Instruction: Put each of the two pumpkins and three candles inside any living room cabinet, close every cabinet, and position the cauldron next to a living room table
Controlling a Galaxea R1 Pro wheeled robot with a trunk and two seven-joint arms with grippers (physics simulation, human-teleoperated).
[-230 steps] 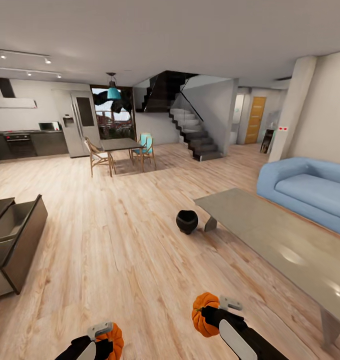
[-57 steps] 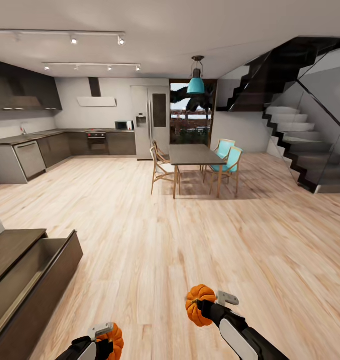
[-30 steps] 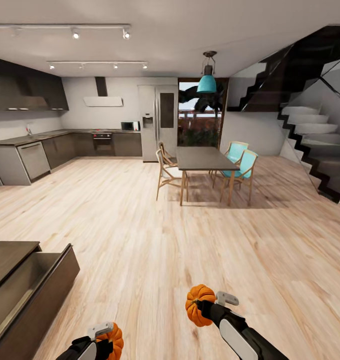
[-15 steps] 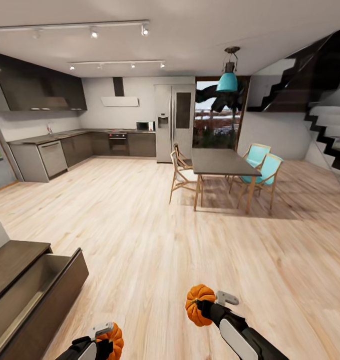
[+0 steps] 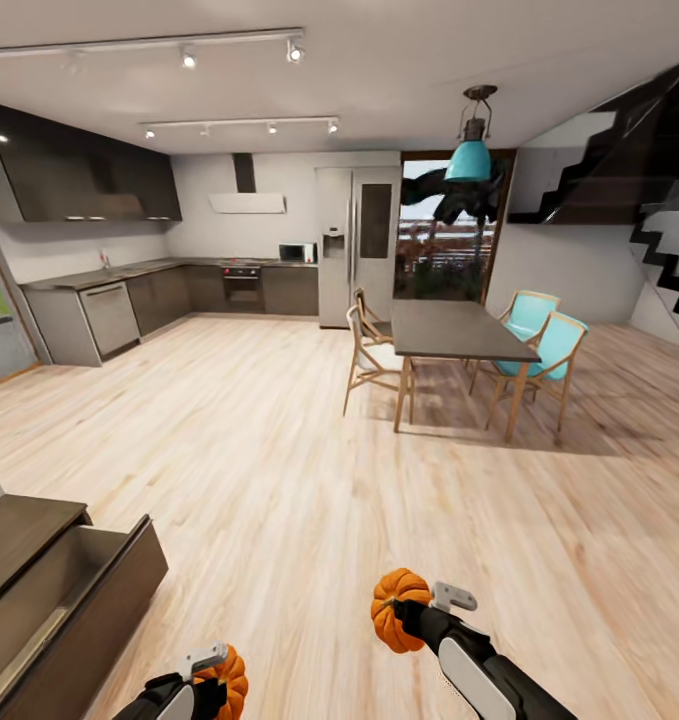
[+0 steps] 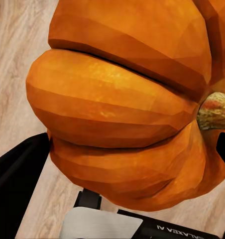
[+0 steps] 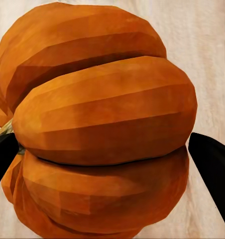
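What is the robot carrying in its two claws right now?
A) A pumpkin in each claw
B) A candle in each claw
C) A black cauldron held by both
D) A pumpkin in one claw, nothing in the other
A: the left gripper is closed on one orange pumpkin, and the right gripper on another pumpkin; each wrist view shows ribbed orange skin pinched between dark fingers.

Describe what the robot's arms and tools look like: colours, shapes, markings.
In the head view both arms are glossy black with rounded white shell panels on the forearms. The right tool carries a small light-grey metal bracket at the wrist; the left tool has a similar one. In the left wrist view, a white plate and a black strip with pale lettering show.
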